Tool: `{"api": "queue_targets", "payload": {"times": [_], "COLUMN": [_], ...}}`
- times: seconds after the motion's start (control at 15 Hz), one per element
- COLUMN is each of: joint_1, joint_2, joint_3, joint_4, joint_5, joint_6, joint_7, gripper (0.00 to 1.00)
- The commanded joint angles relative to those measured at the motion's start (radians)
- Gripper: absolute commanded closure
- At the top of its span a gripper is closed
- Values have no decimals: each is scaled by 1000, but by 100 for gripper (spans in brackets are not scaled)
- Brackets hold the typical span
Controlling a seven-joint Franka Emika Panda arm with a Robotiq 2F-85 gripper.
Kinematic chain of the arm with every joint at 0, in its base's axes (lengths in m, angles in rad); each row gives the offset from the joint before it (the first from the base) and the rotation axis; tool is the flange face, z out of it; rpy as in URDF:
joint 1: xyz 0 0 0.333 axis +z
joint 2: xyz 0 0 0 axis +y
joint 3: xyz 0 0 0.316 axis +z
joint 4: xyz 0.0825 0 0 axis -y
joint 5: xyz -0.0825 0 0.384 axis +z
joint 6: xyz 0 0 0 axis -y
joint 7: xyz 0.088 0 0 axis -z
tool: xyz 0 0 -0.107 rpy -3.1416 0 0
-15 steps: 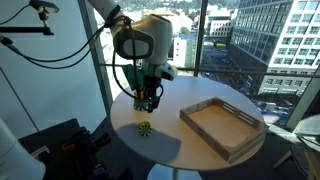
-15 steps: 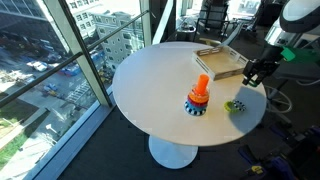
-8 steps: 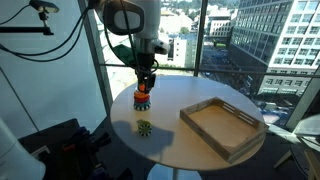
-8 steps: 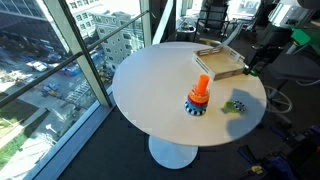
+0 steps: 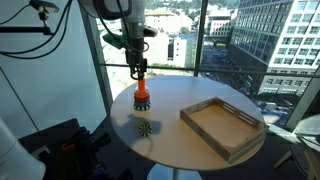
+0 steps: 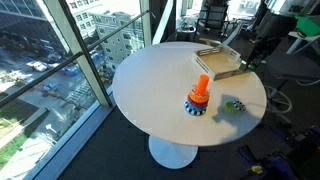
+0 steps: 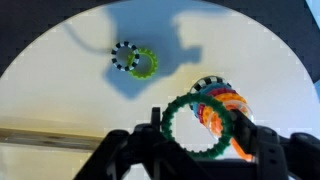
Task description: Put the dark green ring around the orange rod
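In the wrist view my gripper (image 7: 203, 137) is shut on the dark green ring (image 7: 168, 126), held flat between the fingers. Through and behind the ring I see the orange rod (image 7: 213, 118) with several coloured rings stacked round its base. In both exterior views the gripper (image 5: 138, 71) (image 6: 254, 57) hangs well above the table. In an exterior view it is over the rod (image 5: 142, 96). The rod (image 6: 200, 94) stands near the middle of the round white table (image 6: 160, 90).
A yellow-green ring (image 7: 144, 65) lies on the table beside a black-and-white one (image 7: 123, 56), also seen in both exterior views (image 5: 144, 128) (image 6: 235, 106). A wooden tray (image 5: 222, 127) (image 6: 221, 63) sits beside the rod. Windows stand close behind the table.
The arm has risen beside the rod and moved to a spot above it. The gripper has stayed shut.
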Motion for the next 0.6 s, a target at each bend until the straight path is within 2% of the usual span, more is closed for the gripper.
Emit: {"api": "queue_targets", "payload": {"times": [0.0, 0.2, 0.27, 0.53], "joint_1": [23, 38, 35, 38], "joint_2": [1, 2, 0, 0], "joint_3": [14, 14, 11, 12], "joint_4": [29, 38, 19, 23], "joint_5": [-6, 16, 2, 2], "joint_6": [-1, 13, 10, 13], "joint_7": [19, 3, 1, 1], "gripper": [56, 56, 31, 31]}}
